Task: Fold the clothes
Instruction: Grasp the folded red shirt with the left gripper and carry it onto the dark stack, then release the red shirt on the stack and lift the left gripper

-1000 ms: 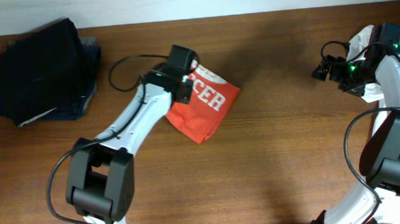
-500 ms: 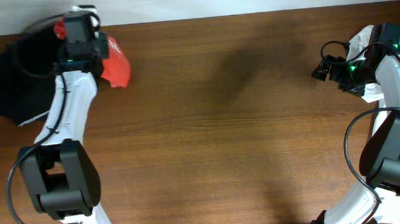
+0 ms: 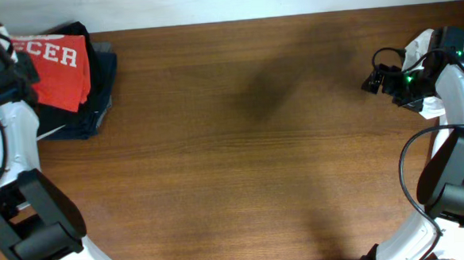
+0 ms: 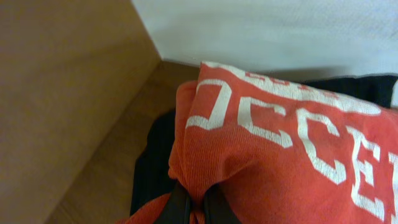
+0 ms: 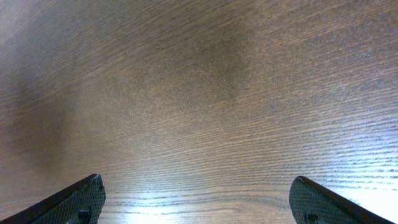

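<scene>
Left gripper [image 4: 194,208] is pinched shut on a fold of the red-orange T-shirt [image 4: 273,149]; only the left wrist view shows the grip. Overhead, the T-shirt lies atop the dark garments [image 3: 95,93] at the table's [image 3: 241,145] far-left corner. White lettering reads "CCER", running left to right. Right gripper [image 5: 199,202] is spread wide above the table.

Overhead straight down on whole desk [image 3: 241,145], left wrist tight on the shirt [image 4: 280,155] both share, right wrist low over desk.

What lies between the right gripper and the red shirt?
Only bare wooden table, in the overhead view, from the right gripper to the red shirt, which lies on the dark pile.
</scene>
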Controlling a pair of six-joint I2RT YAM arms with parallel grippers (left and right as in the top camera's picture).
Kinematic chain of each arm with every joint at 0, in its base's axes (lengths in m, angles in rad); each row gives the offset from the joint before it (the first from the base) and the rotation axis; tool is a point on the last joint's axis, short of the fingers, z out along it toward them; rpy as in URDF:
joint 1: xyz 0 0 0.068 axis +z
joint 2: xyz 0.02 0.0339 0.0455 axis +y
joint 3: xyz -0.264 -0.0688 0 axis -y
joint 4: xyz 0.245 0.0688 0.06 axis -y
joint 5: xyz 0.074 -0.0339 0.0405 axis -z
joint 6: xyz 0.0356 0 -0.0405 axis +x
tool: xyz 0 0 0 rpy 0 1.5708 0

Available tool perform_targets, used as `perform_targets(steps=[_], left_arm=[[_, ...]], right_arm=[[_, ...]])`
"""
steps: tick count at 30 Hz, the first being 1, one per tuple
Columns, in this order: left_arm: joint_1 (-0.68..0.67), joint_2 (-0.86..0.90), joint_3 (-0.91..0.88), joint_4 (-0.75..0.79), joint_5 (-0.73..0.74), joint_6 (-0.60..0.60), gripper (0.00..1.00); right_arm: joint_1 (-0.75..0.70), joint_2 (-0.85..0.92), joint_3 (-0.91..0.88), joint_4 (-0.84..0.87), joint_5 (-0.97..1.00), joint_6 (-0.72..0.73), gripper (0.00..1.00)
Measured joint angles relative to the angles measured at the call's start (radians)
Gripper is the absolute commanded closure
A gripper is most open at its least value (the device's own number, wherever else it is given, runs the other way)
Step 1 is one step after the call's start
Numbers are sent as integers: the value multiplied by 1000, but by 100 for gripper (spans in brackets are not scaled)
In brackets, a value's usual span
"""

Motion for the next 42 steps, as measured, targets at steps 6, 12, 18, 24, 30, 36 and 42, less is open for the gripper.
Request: perform_targets(steps=[6, 12, 18, 24, 30, 36, 42], left_arm=[[40, 60, 0, -29, -22, -44, 1], [83, 61, 142, -177, -55, -120, 91], [87, 58, 198, -274, 257, -262, 99], [146, 330, 203, -322, 315, -286, 99], [163, 246, 299, -332, 447, -294, 99], [163, 175, 356, -357, 460, -298, 99], [184, 367, 349, -409, 378, -367, 99]], right_arm=[[0, 0, 0, 0, 0, -1, 2], [0, 0, 0, 0, 0, -1, 2], [0, 0, 0, 0, 0, -1, 2], [0, 0, 0, 0, 0, 0, 2], [0, 0, 0, 0, 0, 0, 2], [0, 0, 0, 0, 0, 0, 2], [0, 0, 0, 0, 0, -1, 2]])
